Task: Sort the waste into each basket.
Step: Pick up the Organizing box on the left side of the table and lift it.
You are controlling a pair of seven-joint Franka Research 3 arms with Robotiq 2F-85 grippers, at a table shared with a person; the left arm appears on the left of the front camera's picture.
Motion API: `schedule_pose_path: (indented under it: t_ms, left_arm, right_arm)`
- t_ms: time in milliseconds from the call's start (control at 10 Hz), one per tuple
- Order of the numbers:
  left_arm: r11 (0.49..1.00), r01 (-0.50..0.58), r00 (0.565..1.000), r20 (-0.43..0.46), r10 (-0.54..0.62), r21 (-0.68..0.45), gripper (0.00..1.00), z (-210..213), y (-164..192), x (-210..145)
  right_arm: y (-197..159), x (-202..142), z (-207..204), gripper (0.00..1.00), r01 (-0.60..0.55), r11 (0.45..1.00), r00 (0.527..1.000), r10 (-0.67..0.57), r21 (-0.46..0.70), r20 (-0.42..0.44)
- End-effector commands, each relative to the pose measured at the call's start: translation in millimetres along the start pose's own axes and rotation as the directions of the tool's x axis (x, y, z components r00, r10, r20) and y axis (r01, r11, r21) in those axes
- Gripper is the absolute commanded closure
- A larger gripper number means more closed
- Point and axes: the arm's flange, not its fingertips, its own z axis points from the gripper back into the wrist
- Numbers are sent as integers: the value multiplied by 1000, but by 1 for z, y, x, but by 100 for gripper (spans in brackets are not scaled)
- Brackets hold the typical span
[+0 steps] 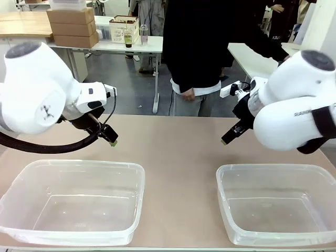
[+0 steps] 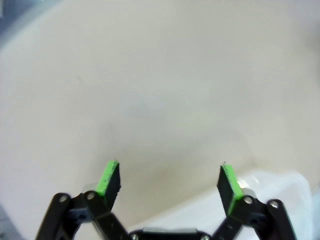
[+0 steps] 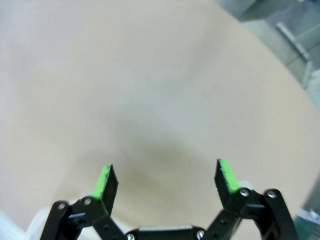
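Two clear plastic baskets stand at the near edge of the table, one at the left (image 1: 73, 202) and one at the right (image 1: 275, 205); nothing lies in either. The waste is out of view. My left gripper (image 1: 110, 139) hovers above the table behind the left basket, and in its wrist view the left gripper (image 2: 169, 181) stands open over bare tabletop, a basket rim (image 2: 280, 185) at the lower right. My right gripper (image 1: 228, 137) hangs behind the right basket; seen from its own wrist, the right gripper (image 3: 165, 180) is open with nothing between the pads.
A person in a black top (image 1: 210, 47) stands at the far side of the beige table (image 1: 168, 142), one hand (image 1: 187, 94) at the waist. White tables with cardboard boxes (image 1: 73, 23) stand farther back.
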Motion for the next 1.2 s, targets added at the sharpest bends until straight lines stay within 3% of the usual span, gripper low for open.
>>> schedule_pose_path:
  t_ms: [0,200,300,400,500,600,700,800,900,1000,1100]
  left_arm:
    - [992,-6,999,-54,-1,-123,0,96,-8,-33]
    - [991,113,993,2,-114,67,0,131,-42,-76]
    - [981,86,993,70,-100,174,0,126,-47,-74]
    - [998,64,997,-30,-65,-30,0,128,-33,-38]
    - [998,64,997,-30,-65,-30,0,128,-33,-38]
    - [993,98,995,15,-99,67,0,158,-46,-47]
    - [962,149,989,54,-141,-227,0,164,-34,-47]
    - [821,193,979,164,-122,-538,0,174,-14,-55]
    - [605,213,962,274,8,-767,0,183,13,-68]
    - [443,159,930,284,233,-882,0,183,39,-78]
    - [348,125,890,260,374,-929,0,179,50,-83]
  right_arm:
    - [3,-38,94,0,13,996,998,-8,-88,61]
    - [18,-71,116,0,-7,994,994,20,-113,111]
    - [-6,-3,92,0,9,999,997,-5,-47,71]
    - [-6,-3,92,0,9,999,997,-5,-47,71]
    - [-2,-13,136,0,4,997,994,4,-74,112]
    - [-2,-12,131,0,92,994,984,-100,59,146]
    - [-12,-24,143,0,188,920,947,-263,344,185]
    - [-28,-47,159,0,158,753,895,-383,639,230]
    - [-50,-69,167,0,241,562,789,-588,791,177]
    - [-75,-93,167,0,292,364,675,-734,884,79]
    - [-91,-108,161,0,320,246,592,-806,915,10]
